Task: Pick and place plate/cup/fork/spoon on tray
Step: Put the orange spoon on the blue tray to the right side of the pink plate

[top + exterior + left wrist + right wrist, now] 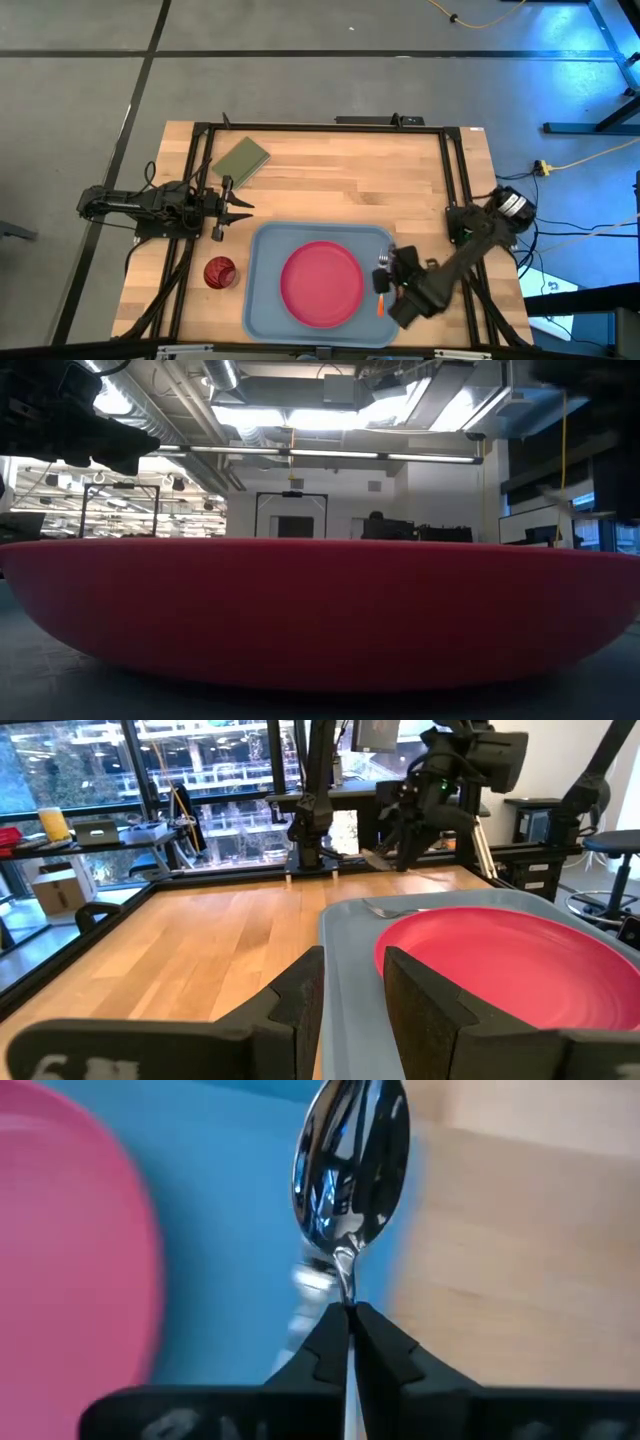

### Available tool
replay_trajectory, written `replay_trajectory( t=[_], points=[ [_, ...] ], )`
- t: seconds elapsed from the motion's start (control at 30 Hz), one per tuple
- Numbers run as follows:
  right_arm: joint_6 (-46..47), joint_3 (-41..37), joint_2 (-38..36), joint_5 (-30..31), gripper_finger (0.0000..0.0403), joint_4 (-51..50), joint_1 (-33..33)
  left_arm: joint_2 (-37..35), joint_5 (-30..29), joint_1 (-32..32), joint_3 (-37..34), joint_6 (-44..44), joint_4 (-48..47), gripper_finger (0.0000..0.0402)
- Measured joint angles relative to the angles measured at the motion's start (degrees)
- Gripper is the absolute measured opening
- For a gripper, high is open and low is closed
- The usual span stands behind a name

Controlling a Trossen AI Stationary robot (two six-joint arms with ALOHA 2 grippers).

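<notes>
The pink-red plate (322, 283) lies flat in the light blue tray (262, 300) at the table's near edge. The fork (388, 910) lies on the tray's floor to the right of the plate. The dark red cup (220, 272) stands on the wood left of the tray. My right gripper (388, 285) hovers over the tray's right side, pointing steeply down, shut on the spoon (350, 1160). My left gripper (240, 207) waits open and level at the table's left, beyond the tray's far left corner. My right gripper pinches the spoon's thin metal neck (347, 1295), just behind the bowl, between its two fingertips. The fingers come slanting down from above and lie along the spoon. The bowl (352, 1150) juts out past the fingertips over the tray's right edge.
An olive green pad (241, 160) lies at the far left of the table. Bare wood stretches between the pad and the tray. A black frame (450, 170) runs along the table's sides. In the low view the plate (320, 610) spans the lower half of the picture.
</notes>
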Motion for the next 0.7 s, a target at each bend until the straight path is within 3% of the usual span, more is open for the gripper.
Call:
replay_trajectory(
  t=[0.13, 0.27, 0.7],
  points=[
    [-9.39, -0.03, 0.00, -0.46, 0.0009, 7.62, -4.99, 0.00, 0.00, 0.00, 0.00, -0.01, 0.00, 0.0100],
    [-12.59, -0.03, 0.18, -3.81, 0.0009, 11.88, -8.77, 0.00, 0.00, 0.00, 0.00, 0.00, 0.00, 0.0100],
    [-2.11, -0.03, 5.72, -10.31, 0.0010, 19.06, -9.47, 0.00, 0.00, 0.00, 0.00, -0.01, 0.00, 0.0100]
  ],
)
